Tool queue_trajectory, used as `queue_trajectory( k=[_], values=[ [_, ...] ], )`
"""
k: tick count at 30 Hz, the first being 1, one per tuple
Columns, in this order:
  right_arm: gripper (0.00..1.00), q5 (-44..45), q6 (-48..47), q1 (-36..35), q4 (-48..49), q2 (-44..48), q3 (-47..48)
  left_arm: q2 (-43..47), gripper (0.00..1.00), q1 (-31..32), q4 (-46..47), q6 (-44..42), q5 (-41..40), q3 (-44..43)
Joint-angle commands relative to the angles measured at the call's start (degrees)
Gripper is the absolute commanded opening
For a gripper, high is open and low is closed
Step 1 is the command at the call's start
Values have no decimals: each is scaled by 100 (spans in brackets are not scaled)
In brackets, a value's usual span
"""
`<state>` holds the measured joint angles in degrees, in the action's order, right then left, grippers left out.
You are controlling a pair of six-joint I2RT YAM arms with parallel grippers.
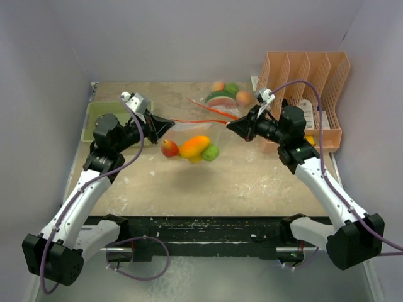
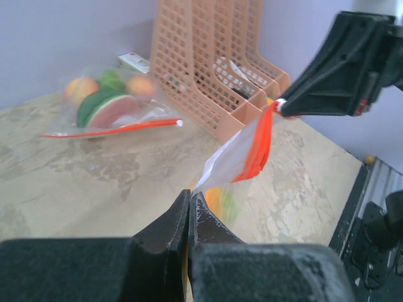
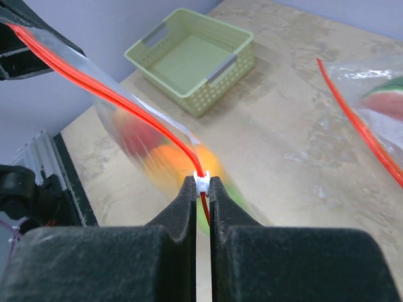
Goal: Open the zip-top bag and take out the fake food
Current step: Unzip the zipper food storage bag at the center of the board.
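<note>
Left arm (image 1: 82, 195): white links rise from the near base; black wrist levelled, pointing inward.
Left gripper (image 1: 170, 126): jaws pressed together on one end of the clear zip-top plastic bag with a red seal (image 2: 242, 154).
Right arm (image 1: 324, 185): mirrored pose, wrist pointing left.
Right gripper (image 1: 230, 126): jaws pinched on the bag's opposite end.

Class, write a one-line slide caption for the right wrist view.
Right gripper pinches the white end of the zip-top bag's red zip; blurred fake food hangs inside, green basket behind.
</note>
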<state>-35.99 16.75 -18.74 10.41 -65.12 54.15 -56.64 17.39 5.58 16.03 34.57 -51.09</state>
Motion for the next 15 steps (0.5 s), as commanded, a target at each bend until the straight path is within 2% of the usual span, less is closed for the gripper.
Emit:
queue_trajectory(
  k=[1,6,9,15],
  values=[
    [0,820,-192,244,-326,351,-53,269,0,-483,637,530,-681,100],
    [0,1516,-350,290,-752,523,-115,399,0,-818,746,903,-1011,296],
    [0,1906,-507,309,-1040,590,-100,374,0,-1017,781,1089,-948,343],
    [0,1717,-483,319,-1051,534,-62,134,0,-1080,1112,1279,-427,353]
  ],
)
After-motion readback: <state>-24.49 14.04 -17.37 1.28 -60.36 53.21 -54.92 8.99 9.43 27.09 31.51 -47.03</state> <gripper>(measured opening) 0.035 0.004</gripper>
